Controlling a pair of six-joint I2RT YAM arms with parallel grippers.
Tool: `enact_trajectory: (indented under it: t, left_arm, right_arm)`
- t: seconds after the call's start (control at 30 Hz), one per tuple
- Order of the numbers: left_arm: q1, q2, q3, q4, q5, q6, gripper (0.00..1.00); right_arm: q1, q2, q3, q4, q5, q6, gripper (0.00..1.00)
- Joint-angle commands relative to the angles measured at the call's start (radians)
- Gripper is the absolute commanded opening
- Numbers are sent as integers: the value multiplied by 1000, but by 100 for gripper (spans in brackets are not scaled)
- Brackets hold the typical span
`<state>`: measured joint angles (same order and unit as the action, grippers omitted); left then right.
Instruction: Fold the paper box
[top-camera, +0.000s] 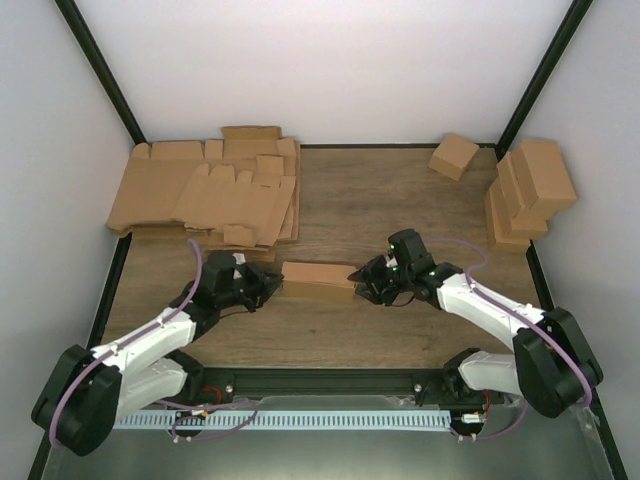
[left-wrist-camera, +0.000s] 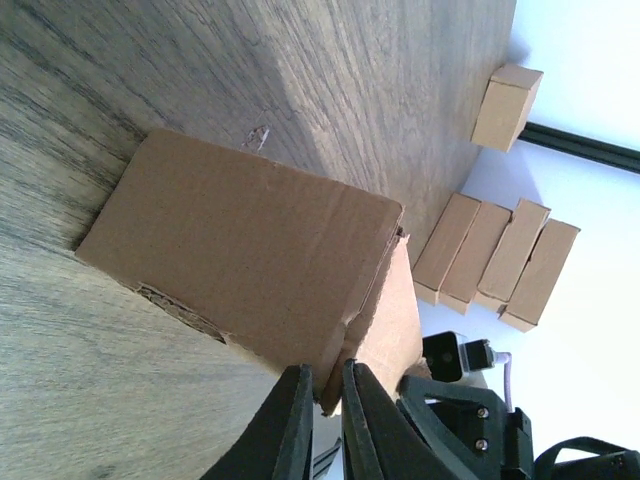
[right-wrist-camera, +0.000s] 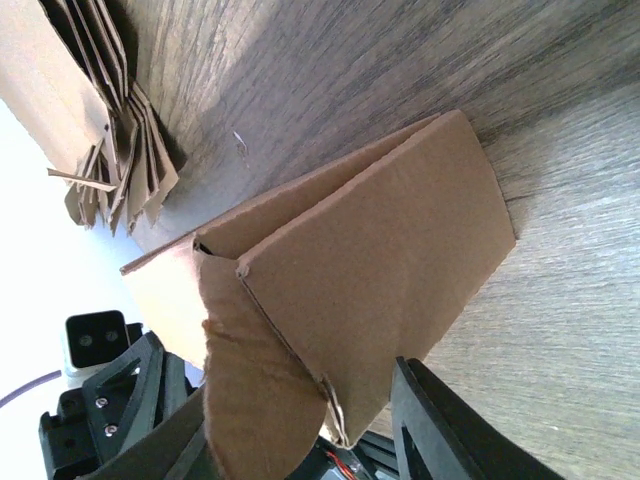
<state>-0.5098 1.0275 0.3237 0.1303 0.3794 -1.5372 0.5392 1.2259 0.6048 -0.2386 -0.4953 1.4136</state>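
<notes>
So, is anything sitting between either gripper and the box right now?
Nothing visible. The left gripper pinches the box at one end flap; the right gripper straddles the other end's flap, jaws apart.

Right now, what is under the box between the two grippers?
The box rests directly on the wooden table, and bare wood shows all round it. The patch beneath its base is covered in every view.

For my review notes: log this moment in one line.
paper box: lying on table | left pincer: shut on its end flap | right pincer: open, straddling opposite flap
</notes>
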Motion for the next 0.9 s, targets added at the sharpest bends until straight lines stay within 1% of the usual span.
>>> enact_trajectory:
  t: [0.0,0.07,0.17,0.2,0.23,0.3,0.33,0.37,0.4,0.5,0.6,0.67,0.73,0.77,0.8,0.87]
  left_arm:
    - [-5,38,-38,-58,-35,22,6]
    - [-6,41,-38,-64,-42,28,4]
    - [-6,36,-26,-94,-48,43,4]
    - [-6,29,-15,-113,-53,53,8]
    - [-6,20,-2,-132,-60,64,15]
    - [-6,-5,29,-182,-78,89,24]
    - [-6,-18,45,-209,-87,103,32]
    - [-4,-29,65,-236,-96,119,38]
    - [-5,-40,84,-260,-104,137,44]
    - [-6,-56,144,-331,-115,203,55]
    - [-6,-37,204,-366,-90,317,59]
    - [-5,-1,261,-379,-49,422,61]
    - [-6,46,336,-444,-39,537,63]
    - [-5,71,372,-490,-43,597,65]
    - [-6,99,409,-532,-51,658,65]
    - [-6,150,459,-591,-52,755,66]
  right_arm:
    - [10,36,-5,-51,40,-37,39]
    - [10,37,6,-49,35,-59,40]
    - [10,34,50,-61,28,-140,49]
    - [10,29,77,-85,36,-175,54]
    - [10,23,103,-107,51,-205,58]
    - [10,-4,138,-134,77,-252,66]
    - [9,-23,146,-136,79,-267,68]
    - [7,-32,152,-143,79,-281,78]
    - [6,-40,159,-151,79,-294,79]
    - [-14,-51,183,-186,79,-345,79]
    - [-60,-65,176,-171,40,-426,79]
    - [-91,-69,171,-146,0,-509,79]
    - [-96,-64,191,-172,12,-613,77]
    - [-97,-61,206,-198,33,-661,74]
    - [-97,-57,220,-226,52,-705,68]
    - [-98,-58,234,-265,77,-781,53]
